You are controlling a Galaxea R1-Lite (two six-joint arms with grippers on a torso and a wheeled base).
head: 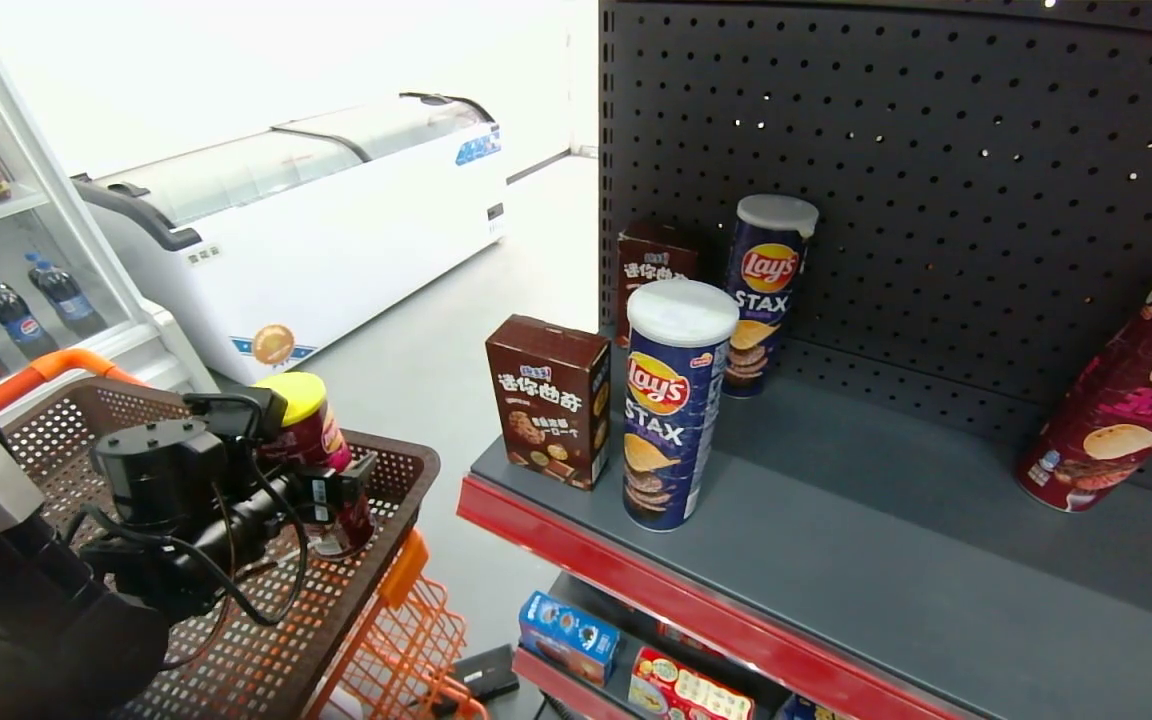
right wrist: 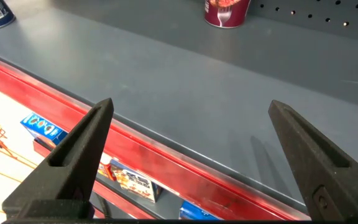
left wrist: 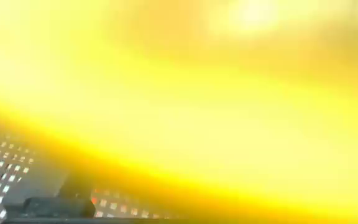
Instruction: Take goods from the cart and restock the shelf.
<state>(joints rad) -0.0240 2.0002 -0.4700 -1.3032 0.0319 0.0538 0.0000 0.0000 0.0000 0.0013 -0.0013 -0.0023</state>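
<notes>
Shelf [right wrist: 197,74] under right gripper [right wrist: 191,106], spread wide, empty; head view: left gripper [head: 333,490] still open around yellow-lidded can [head: 319,438].

Shop: pegboard shelf [head: 836,520], chest freezer [head: 336,230], drinks fridge [head: 6,200].

We see a matt grey shelf [head: 836,520] deck, seemingly painted metal, its red lip [head: 576,555] glossy, backed by matt perforated pegboard [head: 936,150]. The blue cans [head: 671,430] wear glossy wraps under translucent plastic lids [head: 682,310]; the brown boxes [head: 548,400] look like satin cardboard. The basket [head: 401,447] is brown perforated plastic. The maroon can [head: 331,435] at the left end effector [head: 341,485] is glossy too, its yellow lid [head: 291,392] plastic.
</notes>
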